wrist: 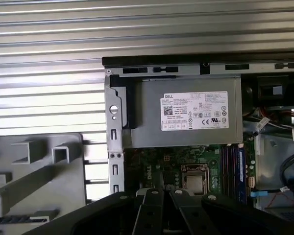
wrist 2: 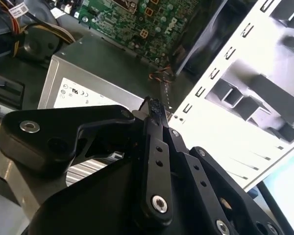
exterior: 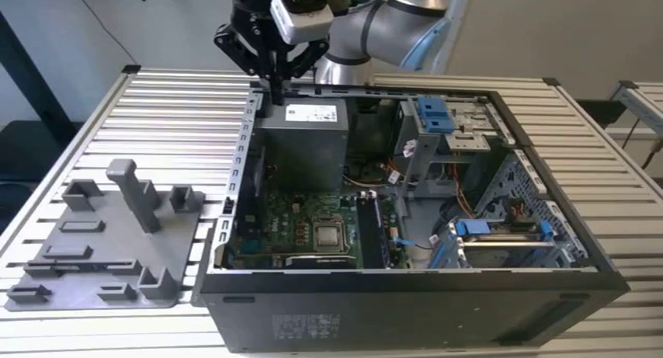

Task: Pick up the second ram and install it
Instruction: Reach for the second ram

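**A:** Exterior view first. What do we have?

**B:** We see an open black computer case [exterior: 414, 304] lying on a slatted metal table [exterior: 176, 117]. A grey plastic holder tray with upright posts [exterior: 104, 276] sits beside it on the exterior view's left. The black gripper [exterior: 278, 92] hangs over the case's far corner, just above the edge of the grey metal power supply box [exterior: 300, 140].

**A:** And its fingers?

**B:** We see them pressed together, pointing down, with nothing between them.

**A:** Where is the ram?

**B:** We find a long, thin dark ram stick [exterior: 369, 230] standing in the slots of the wide green motherboard [exterior: 275, 230]. It is just beside the silver square processor [exterior: 329, 235], on the exterior view's right of it, and well apart from the gripper. Whether it is the second ram, we cannot tell.

**A:** Now the second wrist view.

**B:** We look along the gripper [wrist 2: 156, 110]. Its fingertips meet and clasp nothing, above the power supply box [wrist 2: 103, 73] and near the case wall. The motherboard [wrist 2: 132, 19] lies beyond.

**A:** And the first wrist view?

**B:** We see the gripper [wrist: 164, 196] in the foreground. Past it is the power supply box [wrist: 186, 117] with its white label. The holder tray [wrist: 34, 166] rests on the table [wrist: 49, 39] outside the case. The ram stick [wrist: 231, 169] stands just beside the processor [wrist: 193, 178].
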Controlling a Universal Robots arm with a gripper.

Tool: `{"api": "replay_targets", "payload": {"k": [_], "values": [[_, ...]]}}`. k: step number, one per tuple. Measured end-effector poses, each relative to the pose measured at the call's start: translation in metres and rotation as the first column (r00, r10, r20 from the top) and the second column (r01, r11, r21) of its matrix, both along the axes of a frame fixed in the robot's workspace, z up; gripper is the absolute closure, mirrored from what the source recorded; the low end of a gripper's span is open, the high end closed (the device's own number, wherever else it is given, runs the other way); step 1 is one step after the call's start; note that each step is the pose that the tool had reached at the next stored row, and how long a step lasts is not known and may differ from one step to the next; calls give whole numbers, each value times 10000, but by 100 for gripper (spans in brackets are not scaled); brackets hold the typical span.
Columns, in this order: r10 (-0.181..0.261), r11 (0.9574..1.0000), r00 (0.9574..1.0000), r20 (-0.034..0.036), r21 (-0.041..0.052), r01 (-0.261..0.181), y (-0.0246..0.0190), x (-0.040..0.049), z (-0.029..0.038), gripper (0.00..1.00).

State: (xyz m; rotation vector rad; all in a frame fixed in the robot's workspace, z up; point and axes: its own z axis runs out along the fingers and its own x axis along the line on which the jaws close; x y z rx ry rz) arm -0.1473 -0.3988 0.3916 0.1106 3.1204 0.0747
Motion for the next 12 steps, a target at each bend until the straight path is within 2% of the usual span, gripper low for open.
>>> {"api": "replay_targets", "payload": {"k": [4,12], "values": [[-1,10000,10000,0,2,1,0,-52,-4,89],[-1,10000,10000,-16,2,1,0,-68,-4,89]]}}
